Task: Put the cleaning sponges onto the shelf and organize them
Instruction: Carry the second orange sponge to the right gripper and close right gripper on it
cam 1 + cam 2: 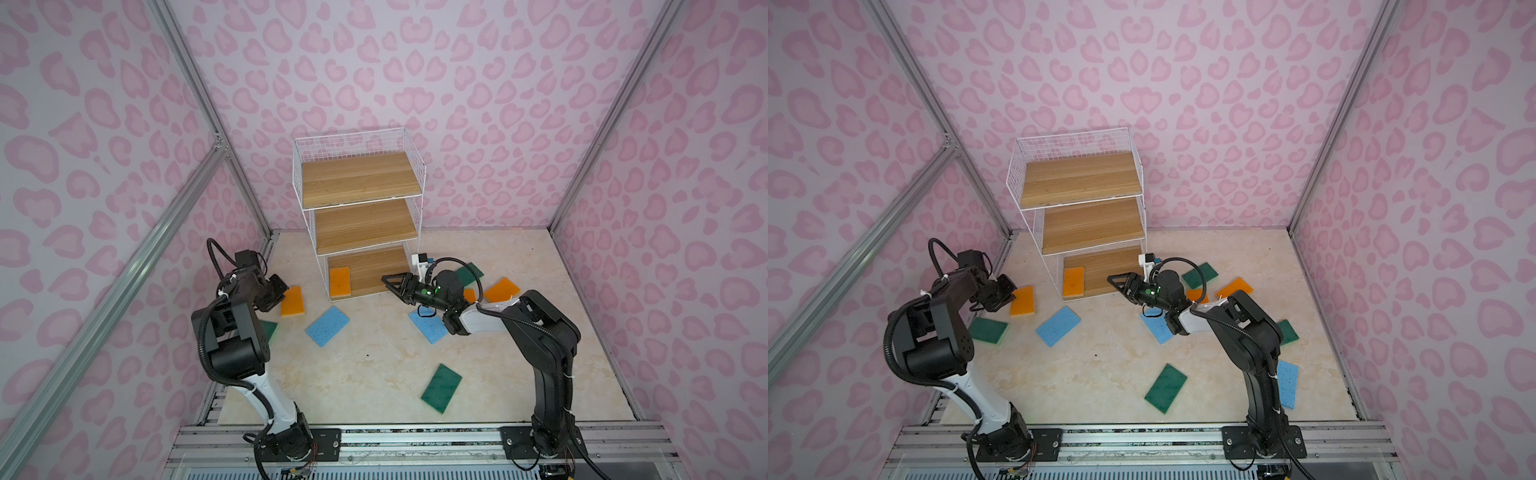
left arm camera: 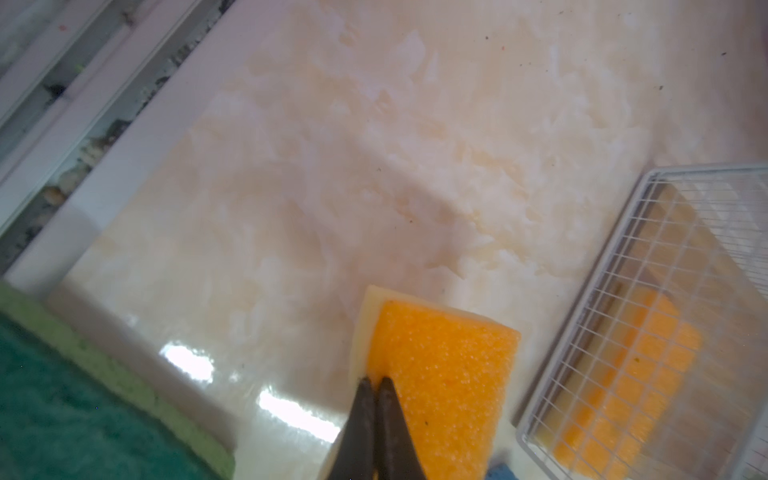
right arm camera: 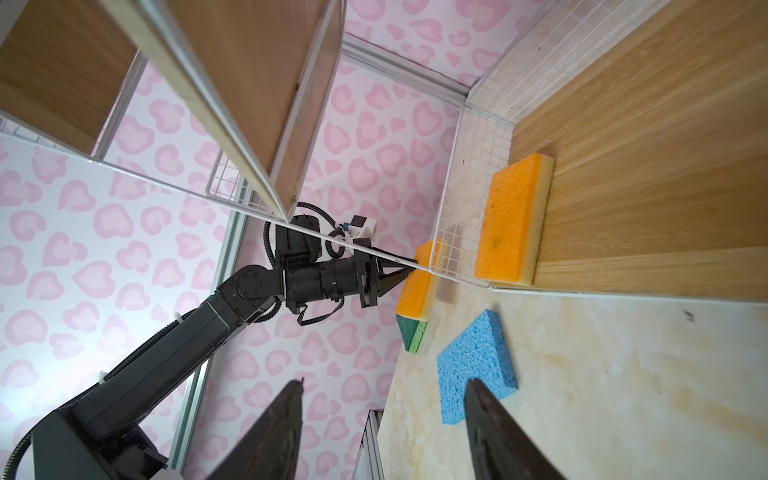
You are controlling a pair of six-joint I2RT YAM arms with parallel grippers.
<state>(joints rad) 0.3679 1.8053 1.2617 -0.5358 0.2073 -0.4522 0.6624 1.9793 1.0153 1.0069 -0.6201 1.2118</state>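
The shelf (image 1: 358, 179) (image 1: 1080, 178) stands at the back with one orange sponge (image 1: 340, 281) (image 3: 511, 220) on its bottom board. My left gripper (image 1: 281, 300) (image 2: 376, 380) is shut, its tips pinching the edge of another orange sponge (image 1: 292, 301) (image 2: 440, 365) held just above the table left of the shelf. My right gripper (image 1: 386, 284) (image 3: 384, 384) hangs open and empty at the bottom tier's front right corner. A blue sponge (image 1: 327, 326) (image 3: 473, 365) lies in front of the shelf.
More sponges lie loose on the marble table (image 1: 374, 365): green ones (image 1: 441, 387) (image 1: 988, 330) (image 1: 473, 272), a blue one (image 1: 426, 326) under the right arm, an orange one (image 1: 502, 289), and a green (image 1: 1287, 332) and a blue (image 1: 1287, 382) behind that arm. Pink walls enclose the table.
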